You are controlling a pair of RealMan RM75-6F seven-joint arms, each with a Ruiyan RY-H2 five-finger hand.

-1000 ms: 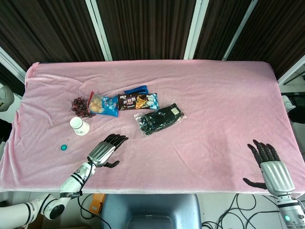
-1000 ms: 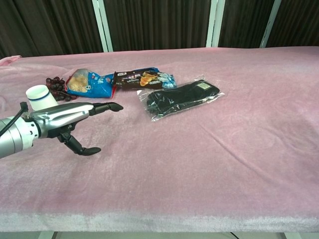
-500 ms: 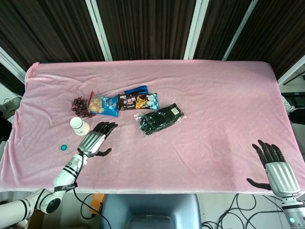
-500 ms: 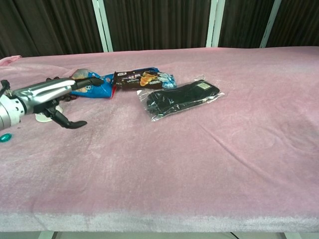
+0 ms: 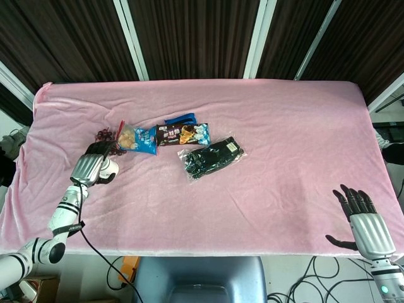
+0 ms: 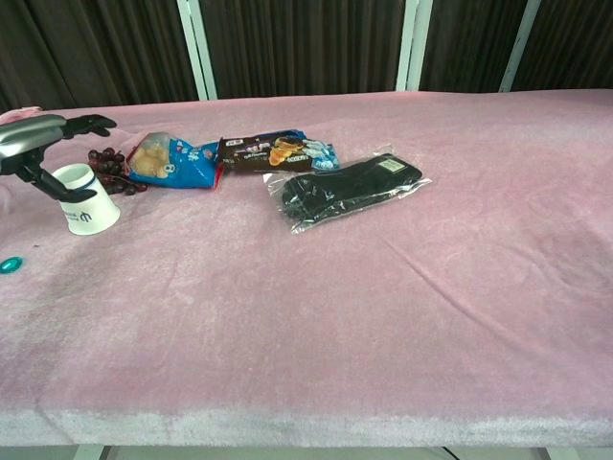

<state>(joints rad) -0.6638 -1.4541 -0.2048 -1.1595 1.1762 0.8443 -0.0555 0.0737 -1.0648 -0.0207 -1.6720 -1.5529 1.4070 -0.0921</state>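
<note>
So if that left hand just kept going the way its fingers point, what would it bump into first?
Probably the dark grapes. The left hand hangs open over the white paper cup, its fingers pointing past the cup toward the grapes and the blue snack bag. Depth is hard to judge; it may pass above them.

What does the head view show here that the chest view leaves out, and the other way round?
Only the head view shows the right hand, open at the table's near right edge. Only the chest view shows the small teal cap. Both show the left hand above the white paper cup, the grapes, two snack packets and the bagged black cloth on the pink table.
</note>
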